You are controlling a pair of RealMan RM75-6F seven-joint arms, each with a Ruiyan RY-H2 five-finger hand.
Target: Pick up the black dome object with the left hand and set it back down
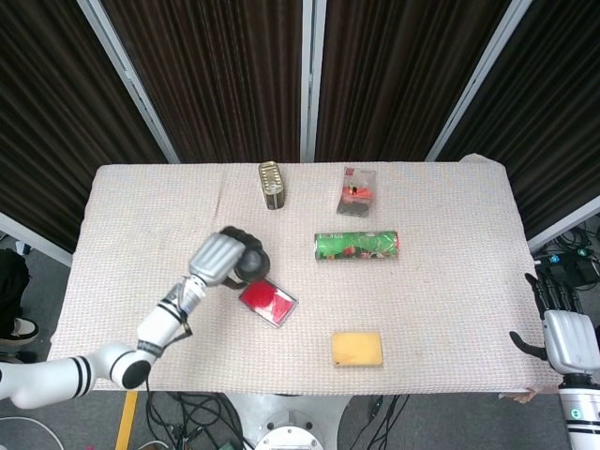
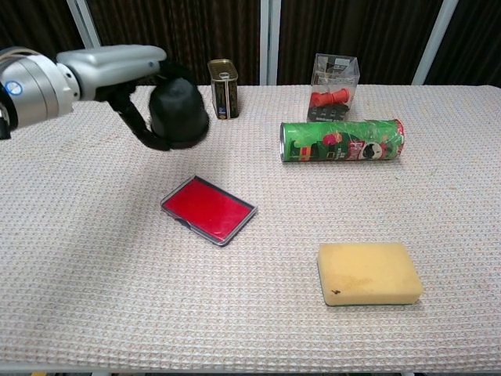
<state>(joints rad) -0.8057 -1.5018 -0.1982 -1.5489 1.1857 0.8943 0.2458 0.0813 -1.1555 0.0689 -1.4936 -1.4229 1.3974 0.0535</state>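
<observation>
My left hand (image 1: 217,259) (image 2: 129,74) holds the black dome object (image 1: 250,265) (image 2: 178,113) in the air above the table, left of the middle. The dome hangs just above and behind the red flat case (image 1: 268,302) (image 2: 208,209), with the fingers wrapped round its far and left sides. My right hand (image 1: 563,336) hangs off the table's right edge with nothing in it, its fingers apart; it shows in the head view only.
A green Pringles can (image 2: 342,141) lies on its side right of centre. A clear box with red parts (image 2: 335,98) and a small tin (image 2: 223,88) stand at the back. A yellow sponge (image 2: 368,272) sits front right. The table's cloth (image 2: 94,274) is bare at front left.
</observation>
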